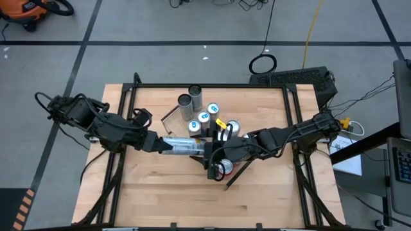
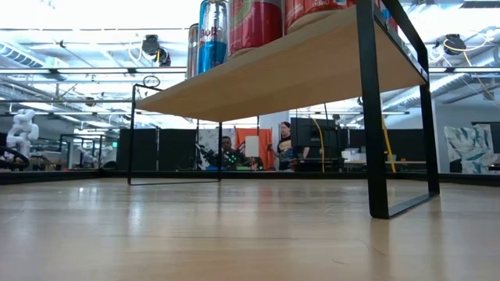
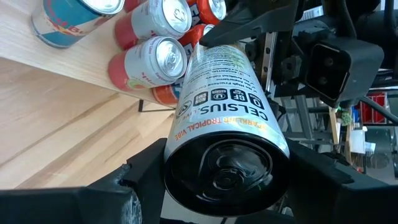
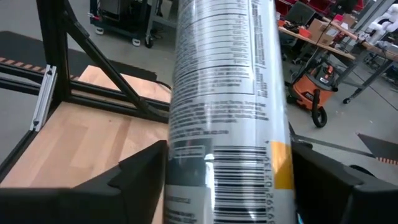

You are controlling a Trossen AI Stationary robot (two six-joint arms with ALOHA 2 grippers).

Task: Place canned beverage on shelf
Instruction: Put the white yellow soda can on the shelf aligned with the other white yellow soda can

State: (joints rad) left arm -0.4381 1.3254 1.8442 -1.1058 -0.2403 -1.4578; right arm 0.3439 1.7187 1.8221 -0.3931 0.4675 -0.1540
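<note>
Behind your table, people sit by an orange panel in the workshop. Your left gripper (image 1: 156, 142) clamps the lid end of a silver Celsius can (image 1: 182, 146) lying level above the tabletop (image 1: 160, 192). Your right gripper (image 1: 207, 153) straddles the can's far end, fingers (image 4: 140, 171) either side; whether they press it, you cannot tell. Just beyond both tools, the shelf (image 2: 312, 66) carries upright cans (image 1: 204, 118) that crowd the space by the held can's far end. One more can (image 1: 223, 168) lies beside your right gripper.
</note>
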